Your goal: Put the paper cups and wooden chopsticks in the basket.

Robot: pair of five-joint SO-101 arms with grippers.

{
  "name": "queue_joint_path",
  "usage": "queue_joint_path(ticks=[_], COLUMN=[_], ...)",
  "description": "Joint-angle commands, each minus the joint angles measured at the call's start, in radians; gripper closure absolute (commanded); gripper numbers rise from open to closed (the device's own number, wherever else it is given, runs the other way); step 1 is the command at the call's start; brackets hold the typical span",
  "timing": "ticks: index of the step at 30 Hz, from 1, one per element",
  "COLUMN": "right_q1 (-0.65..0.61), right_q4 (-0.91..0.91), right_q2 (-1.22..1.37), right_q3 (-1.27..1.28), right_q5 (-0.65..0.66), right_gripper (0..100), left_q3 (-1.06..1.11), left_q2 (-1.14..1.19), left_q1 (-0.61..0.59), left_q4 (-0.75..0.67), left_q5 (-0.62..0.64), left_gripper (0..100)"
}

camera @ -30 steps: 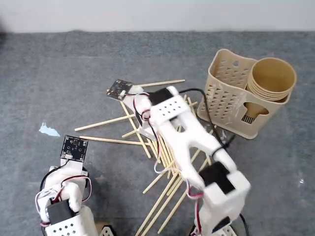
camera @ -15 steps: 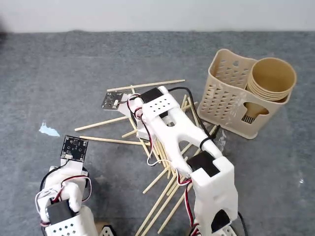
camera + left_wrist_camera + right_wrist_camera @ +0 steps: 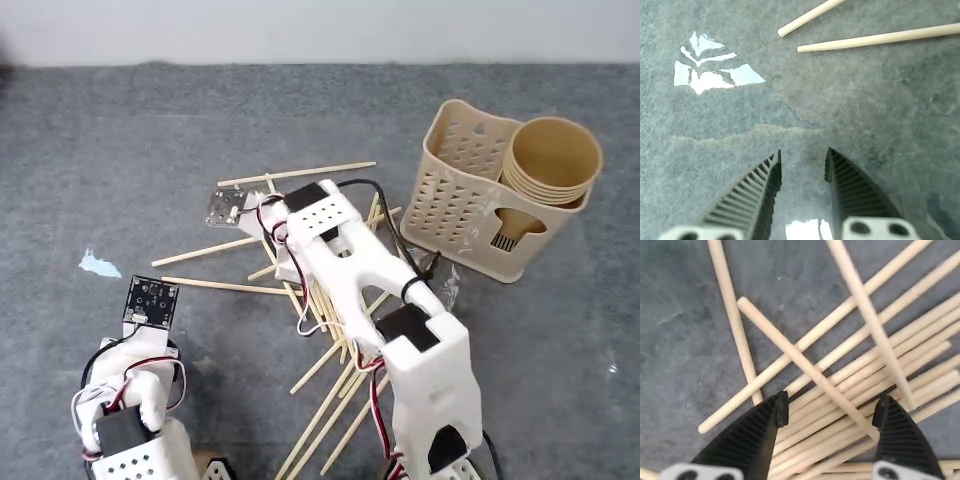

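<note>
Several wooden chopsticks (image 3: 300, 172) lie crossed in a loose pile at the table's middle. A beige basket (image 3: 455, 205) stands at the back right with a stack of paper cups (image 3: 553, 160) inside it. My right arm (image 3: 340, 250) stretches from the front edge over the pile. My right gripper (image 3: 831, 412) is open just above the pile, and several chopsticks (image 3: 830, 385) lie between its fingers. The left arm (image 3: 135, 400) sits folded at the front left. My left gripper (image 3: 802, 162) is open over bare mat, with two chopstick ends (image 3: 875, 39) farther off.
A pale blue scrap (image 3: 98, 265) lies on the grey mat at the left, and it appears as shiny bits (image 3: 710, 70) near the left gripper. A clear wrapper (image 3: 448, 285) lies beside the basket's front. Grey mat runs to the white wall behind.
The right arm has lowered to just above the chopstick pile, its wrist shifting slightly left. The left arm has kept still.
</note>
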Motion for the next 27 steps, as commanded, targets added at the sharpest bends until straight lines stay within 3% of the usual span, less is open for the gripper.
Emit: queue_joint_path(ticks=[1,8,20,27], right_q1=[-0.024,-0.039,-0.087,-0.054], right_q4=[-0.024,-0.015,0.042,0.031], right_q2=[0.016,-0.008,-0.240,-0.447], right_q3=[-0.049,-0.049,-0.049,-0.051], right_q5=[0.011,0.006,0.005,0.005], right_gripper=[78.6,99.5,99.0,99.0], left_q3=[-0.012,-0.012,-0.012,-0.012], left_q2=[-0.008,-0.008,-0.008,-0.008], left_q1=[0.005,0.003,0.003,0.003], left_q4=[0.006,0.006,0.006,0.006], left_q5=[0.006,0.006,0.006,0.006], left_gripper=[86,86,86,86])
